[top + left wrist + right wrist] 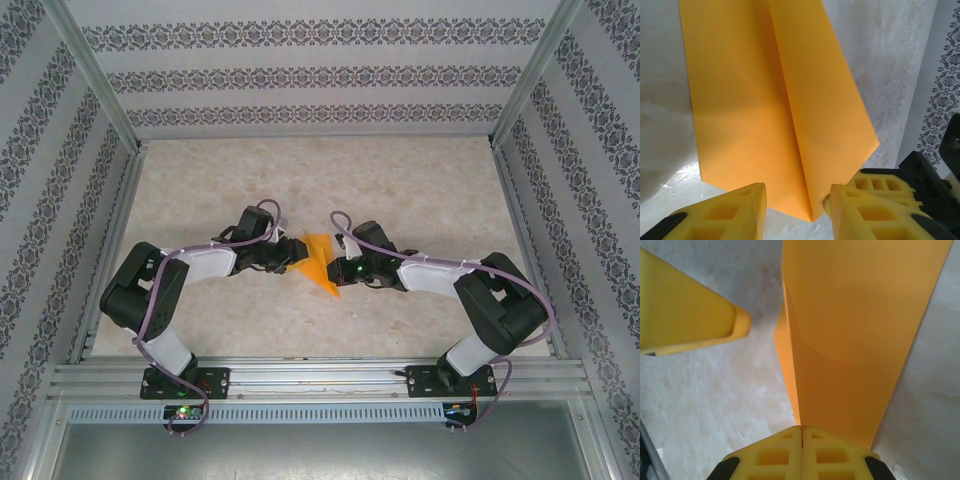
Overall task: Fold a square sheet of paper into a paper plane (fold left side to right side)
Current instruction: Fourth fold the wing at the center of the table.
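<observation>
The orange sheet of paper (318, 262) is folded to a point with a centre crease (790, 115) and sits mid-table between both arms. My right gripper (802, 432) is shut on the sheet's (855, 340) near edge, the paper running into the seam between its yellow fingers. My left gripper (797, 200) has its jaws apart, with the sheet's pointed tip (810, 212) in the gap. Its right finger (860, 215) touches the paper's edge; the left finger (725, 215) stands off it. From above, the left gripper (288, 254) and right gripper (342, 268) meet at the paper.
The marbled tabletop (400, 190) is boxed in by patterned walls (320, 75) at the back and both sides. An aluminium rail (320, 378) runs along the near edge by the arm bases. The right gripper's fingers (885, 182) crowd the left wrist view.
</observation>
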Robot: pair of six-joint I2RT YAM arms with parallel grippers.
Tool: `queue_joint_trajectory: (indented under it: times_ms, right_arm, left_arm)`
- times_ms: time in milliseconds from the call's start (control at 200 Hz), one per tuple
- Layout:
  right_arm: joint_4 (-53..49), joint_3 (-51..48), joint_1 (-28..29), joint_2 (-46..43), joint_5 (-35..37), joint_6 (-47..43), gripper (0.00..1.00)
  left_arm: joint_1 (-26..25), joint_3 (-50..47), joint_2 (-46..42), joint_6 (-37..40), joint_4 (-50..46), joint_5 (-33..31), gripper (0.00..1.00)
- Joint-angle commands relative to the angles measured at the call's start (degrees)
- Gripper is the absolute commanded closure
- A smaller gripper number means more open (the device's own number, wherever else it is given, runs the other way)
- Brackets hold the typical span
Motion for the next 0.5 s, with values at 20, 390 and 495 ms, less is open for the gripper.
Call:
queue_joint_trajectory:
  times_ms: [20, 390, 495]
  right_arm:
    - [3.54, -1.47, -1.53, 1.44, -5.31, 2.04, 1.00]
    - [12.84, -4.19, -6.06, 6.16, -14.78, 8.23, 1.00]
    - [14.74, -4.62, -6.74, 7.37, -16.10, 9.41, 1.00]
  left_arm:
    - [-0.97, 2.20, 1.64, -0.99, 3.09, 0.00, 0.61]
    - [-1.87, 2.46, 3.46, -1.81, 4.38, -0.46, 0.61]
    - [-1.95, 2.63, 3.72, -1.72, 4.14, -0.67, 0.61]
